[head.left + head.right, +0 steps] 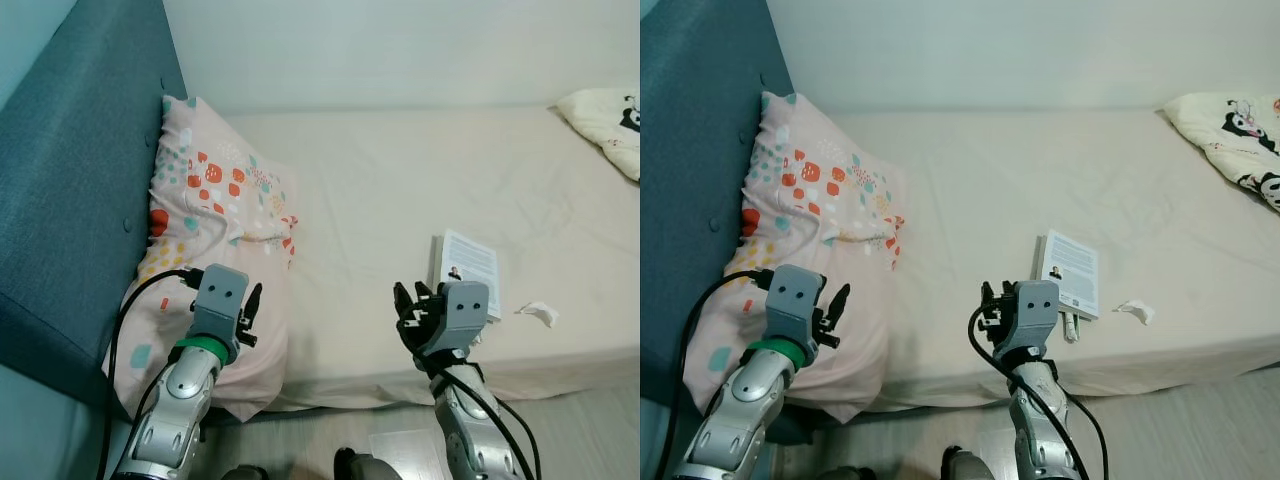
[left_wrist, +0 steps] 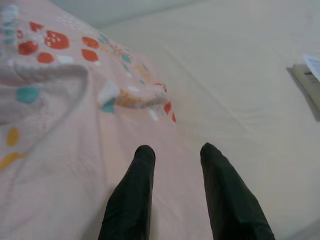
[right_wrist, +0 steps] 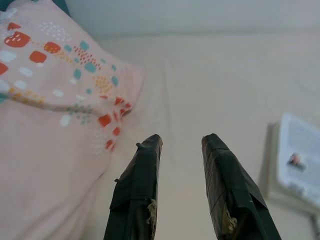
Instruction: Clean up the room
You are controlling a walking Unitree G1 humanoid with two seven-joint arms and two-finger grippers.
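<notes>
**Bedside stock-take: two empty claws, three loose items**

Item 1. My right claw (image 1: 992,305), lower centre of the frame, raised over the near edge of the bed (image 1: 970,180). Fingers (image 3: 137,190) parted with a clear gap; nothing held.

Item 2. My left claw (image 1: 250,305), lower left, hovering over the patterned pillow (image 1: 215,230). Fingers likewise parted, nothing held.

Item 3. Book (image 1: 1070,270), centre right, flat near the bed's front edge, just beside my right claw. A pen-like object lies against its near side; too small to confirm.

Item 4. Crumpled white scrap (image 1: 1136,311), right of the book, near the edge.

Item 5. Printed blanket (image 1: 1230,130), upper right corner.

Handling note, as judgement: the book looks the likeliest next pick. I would bring the right claw low from the front edge, slide one finger under the overhanging cover, and grip the spine side so the pages stay shut.
</notes>
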